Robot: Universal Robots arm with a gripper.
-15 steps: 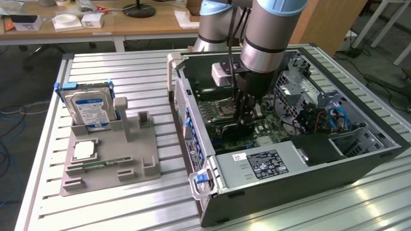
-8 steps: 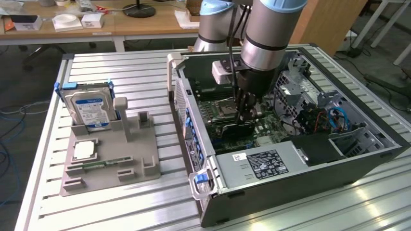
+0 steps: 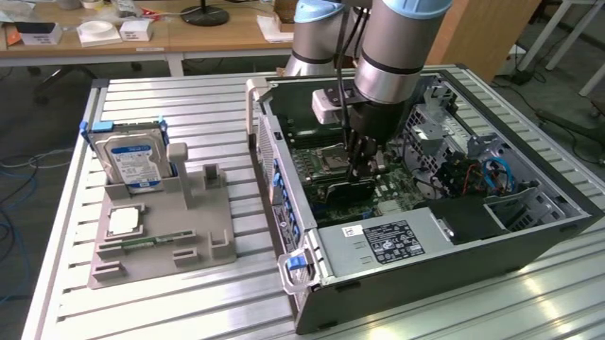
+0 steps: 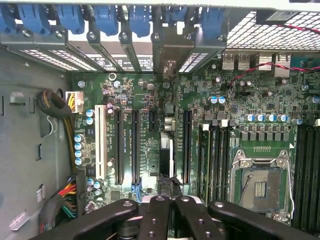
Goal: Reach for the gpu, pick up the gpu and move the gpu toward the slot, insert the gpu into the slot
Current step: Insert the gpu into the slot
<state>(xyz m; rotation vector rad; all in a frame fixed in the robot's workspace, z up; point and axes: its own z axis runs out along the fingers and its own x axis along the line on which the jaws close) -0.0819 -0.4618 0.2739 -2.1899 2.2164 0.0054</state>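
One gripper (image 3: 364,172) clamped shut, seemingly on the upright gpu (image 4: 165,165), over the motherboard (image 4: 210,125).

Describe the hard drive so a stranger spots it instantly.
Find the grey holder on the exterior view's left of the computer case. The hard drive stands upright at its far end: silver with a blue label, unlike the flat square chip.

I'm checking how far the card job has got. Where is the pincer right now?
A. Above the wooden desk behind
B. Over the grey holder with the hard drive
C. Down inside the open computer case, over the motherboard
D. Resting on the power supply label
C: in the exterior view the pincer reaches down into the open computer case, shut, just above the motherboard.
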